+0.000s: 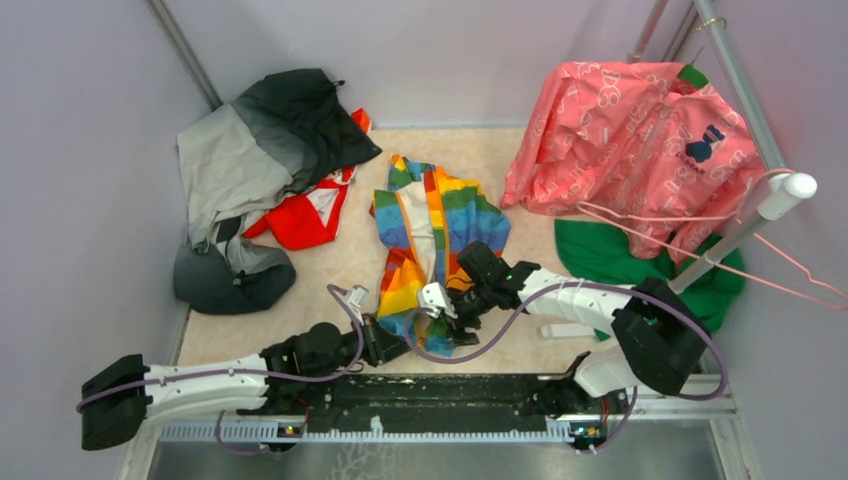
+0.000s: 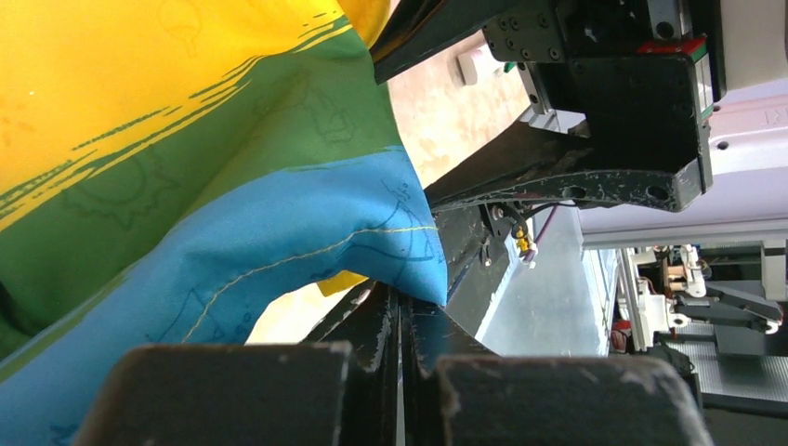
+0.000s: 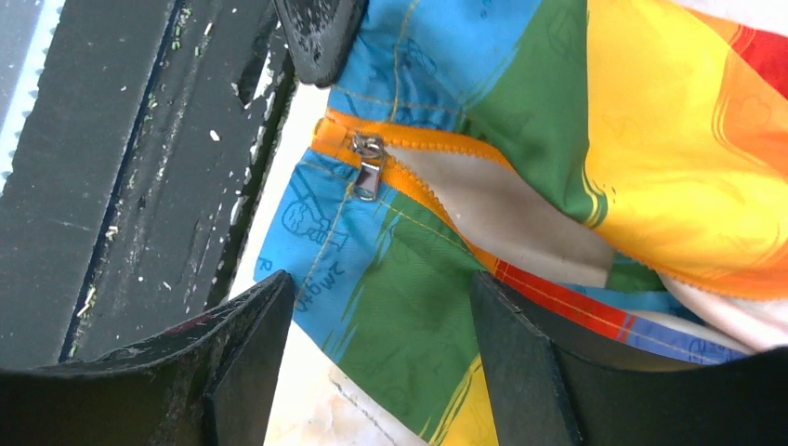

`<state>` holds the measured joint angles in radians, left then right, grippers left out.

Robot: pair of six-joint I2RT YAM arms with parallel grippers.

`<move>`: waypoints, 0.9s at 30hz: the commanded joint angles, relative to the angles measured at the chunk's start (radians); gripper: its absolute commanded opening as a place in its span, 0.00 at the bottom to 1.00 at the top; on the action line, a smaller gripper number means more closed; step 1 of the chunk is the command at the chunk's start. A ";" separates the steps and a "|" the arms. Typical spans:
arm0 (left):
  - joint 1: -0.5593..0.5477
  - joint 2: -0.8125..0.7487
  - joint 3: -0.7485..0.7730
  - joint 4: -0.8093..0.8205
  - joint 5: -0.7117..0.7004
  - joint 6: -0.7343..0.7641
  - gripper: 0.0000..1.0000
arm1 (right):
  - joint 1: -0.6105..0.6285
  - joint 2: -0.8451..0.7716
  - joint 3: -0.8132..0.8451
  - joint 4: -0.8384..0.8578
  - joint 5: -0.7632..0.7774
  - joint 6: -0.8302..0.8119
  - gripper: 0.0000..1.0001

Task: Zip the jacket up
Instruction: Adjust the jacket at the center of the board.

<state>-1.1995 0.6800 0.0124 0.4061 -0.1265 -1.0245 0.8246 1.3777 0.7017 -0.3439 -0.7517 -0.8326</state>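
The rainbow-striped jacket (image 1: 432,225) lies crumpled in the middle of the table, front open and pale lining showing. My left gripper (image 1: 397,343) is at its near blue hem corner (image 2: 409,269), jaws shut on that corner. My right gripper (image 1: 452,305) hovers open over the jacket's lower front; its fingers (image 3: 251,344) straddle the green and blue stripes (image 3: 400,279). The orange zipper (image 3: 437,181) has its metal slider (image 3: 369,165) at the bottom end, just beyond the right fingertips. The left gripper's tip (image 3: 316,32) shows at the top of the right wrist view.
A grey-and-black jacket (image 1: 255,170) over a red garment (image 1: 305,215) lies at the back left. A pink patterned garment (image 1: 630,140) and a green cloth (image 1: 610,255) lie at the right, under a white rack pole (image 1: 750,225). The black base rail (image 1: 430,400) runs along the near edge.
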 commanded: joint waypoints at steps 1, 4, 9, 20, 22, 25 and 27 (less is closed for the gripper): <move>0.005 0.035 -0.147 0.114 0.021 0.013 0.00 | 0.026 -0.004 0.028 0.093 -0.013 0.010 0.70; 0.006 0.066 -0.148 0.146 0.052 0.034 0.00 | 0.025 0.011 0.039 0.095 -0.023 -0.019 0.70; 0.006 0.099 -0.135 0.149 0.105 0.083 0.00 | 0.025 0.101 0.074 0.062 -0.070 -0.120 0.69; 0.006 0.035 -0.124 0.129 0.151 0.213 0.00 | 0.028 0.138 0.106 0.011 -0.054 -0.230 0.33; 0.006 -0.009 -0.148 0.124 0.078 0.131 0.00 | 0.027 0.104 0.098 -0.013 -0.043 -0.247 0.06; 0.007 -0.084 -0.204 0.108 -0.023 -0.051 0.00 | 0.026 0.058 0.077 -0.069 -0.001 -0.311 0.00; 0.008 -0.119 -0.201 0.039 -0.057 -0.124 0.03 | 0.028 0.016 0.037 -0.064 0.037 -0.350 0.00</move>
<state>-1.1946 0.6300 0.0120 0.4873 -0.0860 -0.9588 0.8425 1.4864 0.7780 -0.3660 -0.7750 -1.0740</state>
